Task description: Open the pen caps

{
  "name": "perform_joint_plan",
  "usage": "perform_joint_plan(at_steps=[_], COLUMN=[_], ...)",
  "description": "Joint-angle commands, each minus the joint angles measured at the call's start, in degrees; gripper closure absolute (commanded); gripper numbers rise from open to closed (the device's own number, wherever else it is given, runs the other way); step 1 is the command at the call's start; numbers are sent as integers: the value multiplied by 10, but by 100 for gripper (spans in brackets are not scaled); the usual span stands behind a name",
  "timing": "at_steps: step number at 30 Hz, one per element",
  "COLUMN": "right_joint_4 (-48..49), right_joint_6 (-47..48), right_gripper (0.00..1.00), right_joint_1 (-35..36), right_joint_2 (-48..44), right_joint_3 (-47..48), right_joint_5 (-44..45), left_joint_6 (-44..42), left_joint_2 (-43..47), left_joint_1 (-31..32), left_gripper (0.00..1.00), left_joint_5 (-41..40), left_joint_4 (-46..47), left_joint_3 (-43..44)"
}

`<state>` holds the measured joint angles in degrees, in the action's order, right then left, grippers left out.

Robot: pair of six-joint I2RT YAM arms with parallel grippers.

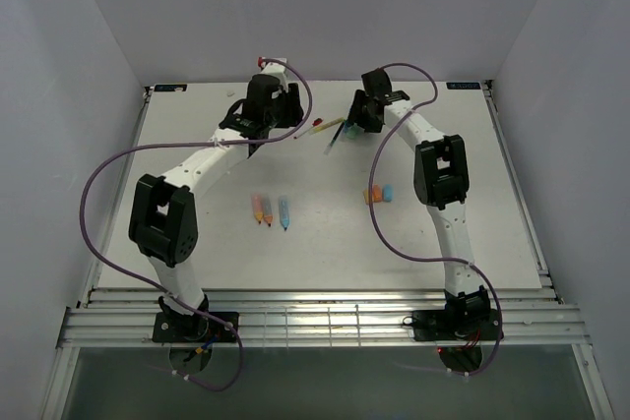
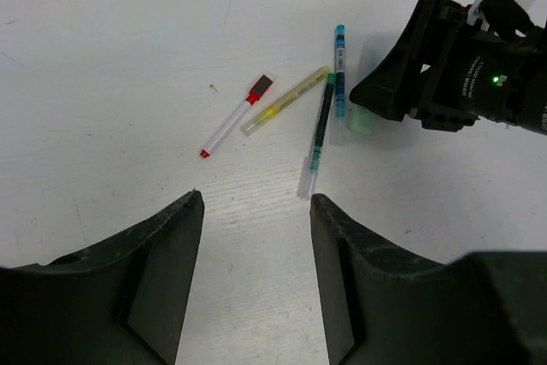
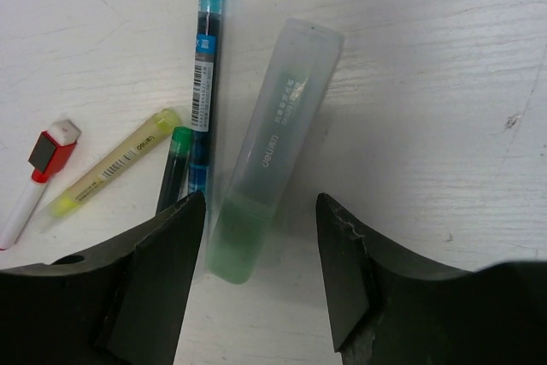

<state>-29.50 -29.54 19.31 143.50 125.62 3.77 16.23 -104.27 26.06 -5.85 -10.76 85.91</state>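
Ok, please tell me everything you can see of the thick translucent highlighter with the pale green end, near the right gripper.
The thick translucent highlighter has a frosted, greyish plastic barrel with small printed letters and a stubby pale green cap, still on. It lies flat on the white table, slightly slanted, cap end between the open fingers of the right gripper. A thin blue pen lies close on its left; contact is unclear.
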Motion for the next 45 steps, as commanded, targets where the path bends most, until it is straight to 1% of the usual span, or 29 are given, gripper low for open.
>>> perform_joint_plan(at_steps=[1,4,12,15,16,24,27,28,32,33,35,36,37,38,39,40,41,45], right_joint_4=[12,-3,-41,-47,-47,-51,-40,-31,26,40,70,83,84,86,86,87,88,87], right_joint_6=[-8,-9,10,14,14,15,13,14,30,36,50,63,69,73,77,76,75,53], right_gripper=[39,43,52,55,58,72,83,92,92,92,92,92,92,92,92,92,92,92], right_joint_1=[9,10,12,12,12,10,7,7,3,3,3,3,2,1,2,2,2,1], right_joint_2=[16,33,42,33,26,-3,-26,-44,-97,-110,-146,-157,-176,-186,-197,-223,-237,-319], right_joint_3=[11,27,21,-1,-9,-67,-103,-129,-193,-205,-243,-250,-253,-260,-267,-274,-285,-363], right_joint_5=[45,50,82,92,98,112,105,93,68,66,56,54,47,41,36,21,13,-25], left_joint_6=[7,8,14,19,22,34,43,48,72,87,112,144,164,186,206,242,256,286], left_joint_2=[43,59,79,82,83,96,102,103,115,120,146,158,170,194,206,216,233,263], left_joint_1=[-8,-9,-14,-15,-15,-15,-15,-15,-15,-15,-15,-15,-15,-14,-14,-11,-8,4], left_gripper=[36,37,37,37,37,37,37,36,39,41,43,43,44,44,45,46,46,48], left_joint_5=[21,24,33,36,38,53,72,84,135,158,180,205,216,224,246,256,264,272], left_joint_4=[26,35,44,45,46,43,43,42,49,52,71,88,101,136,154,169,187,170], left_joint_3=[-21,-38,-61,-69,-71,-94,-100,-104,-119,-124,-153,-172,-191,-227,-245,-262,-286,-300])
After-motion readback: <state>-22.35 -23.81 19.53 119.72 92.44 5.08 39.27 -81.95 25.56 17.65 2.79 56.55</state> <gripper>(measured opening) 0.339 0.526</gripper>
